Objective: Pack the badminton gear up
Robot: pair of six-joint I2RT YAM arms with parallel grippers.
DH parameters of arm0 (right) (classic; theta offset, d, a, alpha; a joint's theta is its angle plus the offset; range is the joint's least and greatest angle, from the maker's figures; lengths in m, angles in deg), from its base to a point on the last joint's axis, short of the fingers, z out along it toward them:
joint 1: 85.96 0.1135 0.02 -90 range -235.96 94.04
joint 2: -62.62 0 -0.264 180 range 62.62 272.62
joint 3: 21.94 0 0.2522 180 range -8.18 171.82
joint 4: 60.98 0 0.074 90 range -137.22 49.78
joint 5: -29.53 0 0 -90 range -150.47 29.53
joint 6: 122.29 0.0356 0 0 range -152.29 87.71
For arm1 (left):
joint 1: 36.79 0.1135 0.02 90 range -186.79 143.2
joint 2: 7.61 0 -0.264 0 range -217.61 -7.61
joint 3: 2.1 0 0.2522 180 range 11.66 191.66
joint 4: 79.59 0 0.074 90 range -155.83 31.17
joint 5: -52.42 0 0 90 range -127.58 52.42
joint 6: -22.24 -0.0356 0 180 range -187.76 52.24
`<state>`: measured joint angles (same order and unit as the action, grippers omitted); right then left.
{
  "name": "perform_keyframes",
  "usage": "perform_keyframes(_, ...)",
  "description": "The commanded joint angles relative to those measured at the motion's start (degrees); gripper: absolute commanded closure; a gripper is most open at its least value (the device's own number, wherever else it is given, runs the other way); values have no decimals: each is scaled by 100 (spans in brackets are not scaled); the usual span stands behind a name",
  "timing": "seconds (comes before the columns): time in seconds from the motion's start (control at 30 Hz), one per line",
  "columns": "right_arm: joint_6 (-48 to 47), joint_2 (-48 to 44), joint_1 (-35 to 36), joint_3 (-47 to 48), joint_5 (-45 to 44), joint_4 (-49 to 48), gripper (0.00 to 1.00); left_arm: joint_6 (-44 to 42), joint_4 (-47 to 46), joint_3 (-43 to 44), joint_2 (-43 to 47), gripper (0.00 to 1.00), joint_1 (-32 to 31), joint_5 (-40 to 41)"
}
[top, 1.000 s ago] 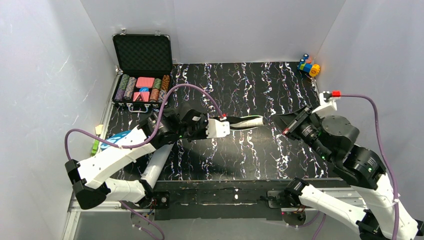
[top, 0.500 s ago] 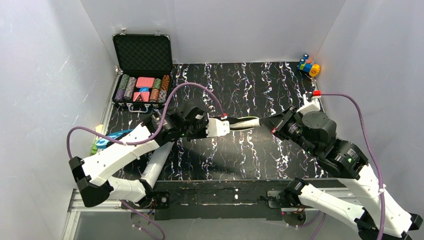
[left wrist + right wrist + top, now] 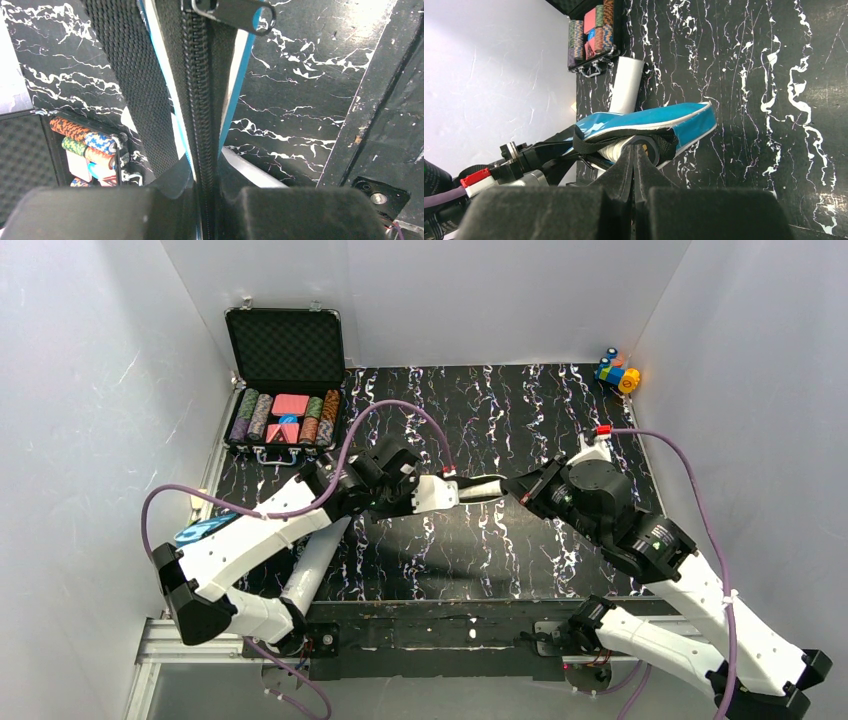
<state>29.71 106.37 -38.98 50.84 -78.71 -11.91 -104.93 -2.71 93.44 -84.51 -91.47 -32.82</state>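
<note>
Item: blue racket-shaped bag [image 3: 649, 122] with white piping and a black webbing strap [image 3: 130, 75]. You will find no print on it that can be read in these views. It is held up above mid-table. Its narrow end sits between your two claws, and its wide blue end shows at the left edge beside the left arm. The black zip [image 3: 197, 90] is closed along the stretch in view, with its pull [image 3: 235, 9] beyond the left claw. Something white and rounded shows under the strap at the narrow end; what it is cannot be told. Your left claw [image 3: 206, 192] is nearly shut, clamped on the bag along the zip seam. Your right claw [image 3: 634, 152] is fully shut, its tips against the white thing at the bag's end. Whether it has pinched anything cannot be told. Item: long white tube [image 3: 315, 565], lying on the black marbled table [image 3: 470, 560], partly under the left arm. Item: black hard case [image 3: 285, 345] at the far left corner, with its foam-lined lid upright. It holds rows of coloured poker chips [image 3: 285, 418]. Item: small coloured toy blocks [image 3: 617, 372] at the far right corner.
</note>
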Motion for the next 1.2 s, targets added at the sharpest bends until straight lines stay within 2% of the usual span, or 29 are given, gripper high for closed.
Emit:
perform_keyframes(0.0, 207, 225, 233, -129, 768, -391, 99, 53, -1314, 471, 81, 96, -166, -997)
perform_keyframes(0.4, 441, 937, 706, -326, 697, -563, 99, 187, -1526, 1122, -268, 95, -175, -1441)
perform_keyframes(0.57, 227, 534, 663, -93, -12, 64, 99, 131, -1487, 970, -177, 96, -176, -1339)
perform_keyframes(0.73, -207, 222, 548, 761, -214, 806, 98, -23, -1495, 579, 45, 97, -175, -1168)
perform_keyframes(0.9, -533, 72, 549, 1240, 472, 625, 77, -96, -1512, 385, 174, 98, -173, -1037)
perform_keyframes(1.03, -708, 143, 557, 1199, 1642, 108, 57, -148, -1482, 423, 141, 98, -168, -991)
perform_keyframes(1.17, -777, 56, 558, 1098, 1780, -118, 42, -167, -1442, 496, 112, 98, -168, -979)
